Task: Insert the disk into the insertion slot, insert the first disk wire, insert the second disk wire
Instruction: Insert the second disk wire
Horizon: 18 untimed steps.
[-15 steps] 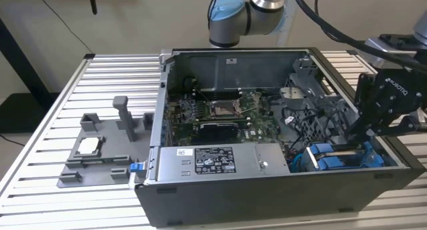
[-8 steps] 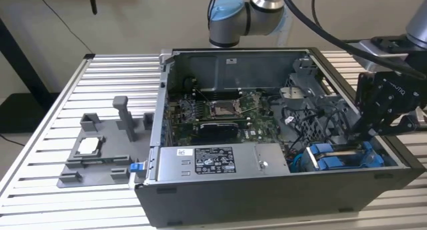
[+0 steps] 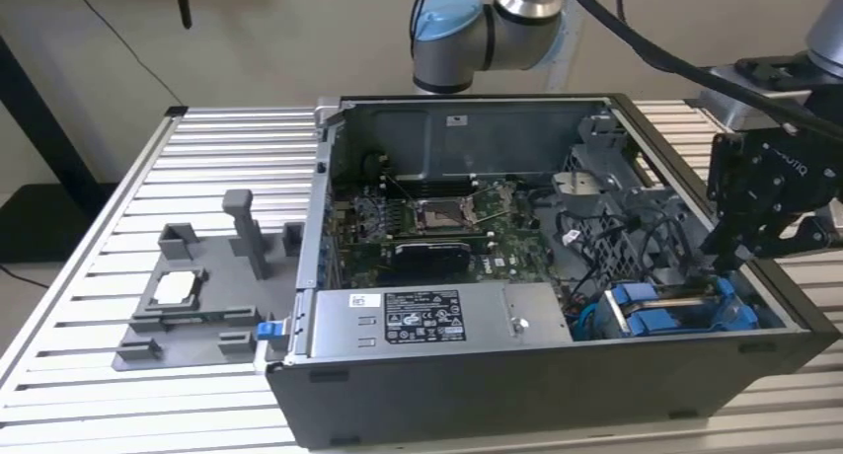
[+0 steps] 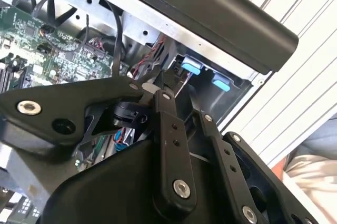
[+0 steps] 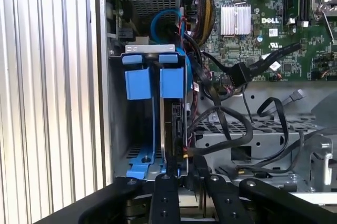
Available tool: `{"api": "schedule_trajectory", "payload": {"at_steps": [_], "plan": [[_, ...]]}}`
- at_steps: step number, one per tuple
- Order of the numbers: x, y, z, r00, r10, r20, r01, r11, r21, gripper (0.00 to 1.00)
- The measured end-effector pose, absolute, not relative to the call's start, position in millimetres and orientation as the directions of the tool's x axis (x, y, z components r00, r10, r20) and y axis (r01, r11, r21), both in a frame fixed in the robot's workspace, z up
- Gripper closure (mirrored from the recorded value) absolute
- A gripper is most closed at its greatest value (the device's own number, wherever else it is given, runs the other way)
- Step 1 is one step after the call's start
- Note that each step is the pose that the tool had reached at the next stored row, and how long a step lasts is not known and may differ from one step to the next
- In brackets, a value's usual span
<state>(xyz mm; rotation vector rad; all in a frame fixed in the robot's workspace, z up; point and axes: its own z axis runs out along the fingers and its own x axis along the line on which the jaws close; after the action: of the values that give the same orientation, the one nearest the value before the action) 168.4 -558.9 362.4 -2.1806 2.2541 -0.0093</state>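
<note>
The disk (image 5: pixel 175 129) stands on edge in its blue carrier (image 3: pixel 685 304), sunk into the insertion slot (image 3: pixel 617 314), the grey bay with blue trim at the case's front corner on the exterior view's right. In the first wrist view a second bay channel (image 5: pixel 141 129) beside the disk holds no drive. My gripper (image 3: pixel 728 262) hangs over the end of the disk farthest from the power supply. Its jaws are drawn close together there (image 5: pixel 183 174), with a small gap between them. A loose black wire connector (image 5: pixel 239 72) lies over the motherboard near the bay.
The open computer case (image 3: pixel 527 375) sits on a slatted metal table (image 3: pixel 224 158). A grey labelled power-supply box (image 3: pixel 421 321) fills the case front beside the bay. Bundled cables (image 5: pixel 221 124) crowd the space next to the slot. A grey fixture (image 3: pixel 197 296) stands at the exterior view's left.
</note>
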Motion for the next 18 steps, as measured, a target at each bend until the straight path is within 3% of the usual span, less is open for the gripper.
{"api": "schedule_trajectory", "payload": {"at_steps": [4,18], "plan": [[166.0,-558.9,362.6,-0.034,-0.999,0.000,-0.999,0.034,-0.033,0.73],[156.3,-557.5,377.0,-0.035,-0.999,-0.007,-0.999,0.035,-0.021,0.73]]}}
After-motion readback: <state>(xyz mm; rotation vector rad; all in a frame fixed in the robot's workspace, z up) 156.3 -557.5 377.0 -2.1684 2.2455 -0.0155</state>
